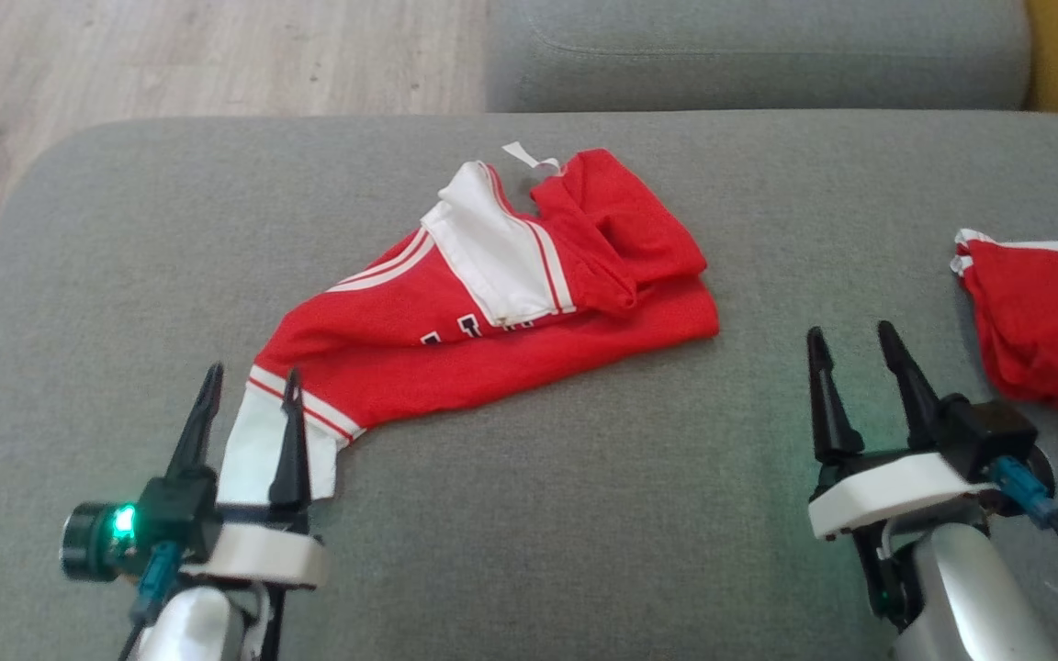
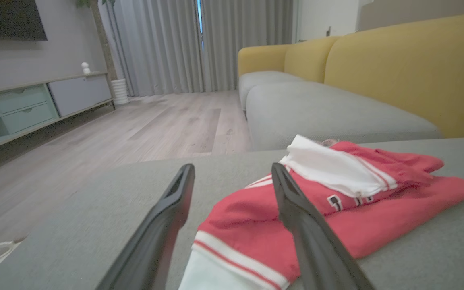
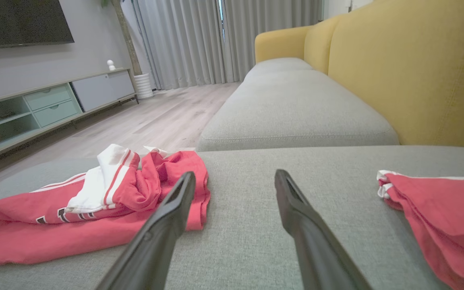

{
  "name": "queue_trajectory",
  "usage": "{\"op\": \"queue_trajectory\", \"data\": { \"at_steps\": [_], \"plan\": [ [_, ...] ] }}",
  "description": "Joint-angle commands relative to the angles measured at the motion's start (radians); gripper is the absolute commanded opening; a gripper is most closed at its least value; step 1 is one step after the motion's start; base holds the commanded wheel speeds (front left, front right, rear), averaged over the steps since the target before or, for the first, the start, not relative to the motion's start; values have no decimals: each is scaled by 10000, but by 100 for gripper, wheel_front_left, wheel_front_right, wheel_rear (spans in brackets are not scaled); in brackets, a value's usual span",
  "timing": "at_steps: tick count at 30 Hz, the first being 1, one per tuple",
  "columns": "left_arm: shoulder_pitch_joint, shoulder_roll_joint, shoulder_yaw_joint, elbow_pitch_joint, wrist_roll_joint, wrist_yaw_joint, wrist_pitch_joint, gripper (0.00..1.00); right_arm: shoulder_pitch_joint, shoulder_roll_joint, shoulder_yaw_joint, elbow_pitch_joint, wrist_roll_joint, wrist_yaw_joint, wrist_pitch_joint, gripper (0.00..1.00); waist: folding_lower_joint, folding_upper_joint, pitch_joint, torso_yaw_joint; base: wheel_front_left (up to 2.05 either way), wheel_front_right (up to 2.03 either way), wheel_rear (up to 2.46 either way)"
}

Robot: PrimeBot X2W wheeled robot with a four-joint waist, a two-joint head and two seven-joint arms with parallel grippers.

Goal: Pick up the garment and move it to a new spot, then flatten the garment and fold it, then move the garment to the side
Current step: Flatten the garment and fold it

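Note:
The garment (image 1: 492, 353) is red with white striped trim and lies crumpled and partly folded over itself in the middle of the grey sofa cushion (image 1: 639, 514). Its white-cuffed sleeve (image 1: 258, 445) stretches toward the lower left. My left gripper (image 1: 252, 386) stands open at that sleeve end, and in the left wrist view the cuff (image 2: 216, 278) lies between the fingers of my left gripper (image 2: 233, 173), with the garment (image 2: 377, 219) beyond them. My right gripper (image 1: 850, 344) is open over bare cushion to the garment's right, holding nothing. The right wrist view has the garment (image 3: 75, 231) left of my right gripper (image 3: 235, 179).
A second red garment (image 1: 1043, 321) lies at the cushion's right edge, also seen in the right wrist view as a red heap (image 3: 437, 213). Another grey seat (image 1: 749, 55) lies behind, with the yellow backrest (image 3: 417, 68) to the right. Wooden floor (image 1: 171, 64) drops off at the left.

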Motion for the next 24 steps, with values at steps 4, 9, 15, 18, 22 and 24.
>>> {"op": "queue_trajectory", "data": {
  "at_steps": [4,9,15,18,22,24],
  "plan": [
    [-526,-199,288,-500,-181,-106,-236,100,-406,-5,420,-334,80,65,-107,100,0,0,123,-228,0,0,0],
    [-571,-430,272,-437,-393,-318,-275,100,-491,-5,467,-500,124,65,-107,100,0,0,296,-543,0,0,0],
    [-1248,-452,277,-272,-537,-795,-281,100,-653,-5,540,-911,144,65,-107,100,0,0,708,-972,0,0,0],
    [-2030,-299,57,145,-503,-1134,-88,100,-717,-5,587,-1077,145,65,-107,100,0,0,1001,-1165,0,0,0],
    [-3591,55,-324,1000,-732,-1600,1013,100,-900,-5,683,-1234,172,65,-107,100,0,0,1467,-1494,0,0,0],
    [-4531,354,-565,1449,-991,-1742,1772,100,-1046,-5,747,-1322,205,65,-107,100,0,0,1746,-1668,0,0,0]
  ]
}}
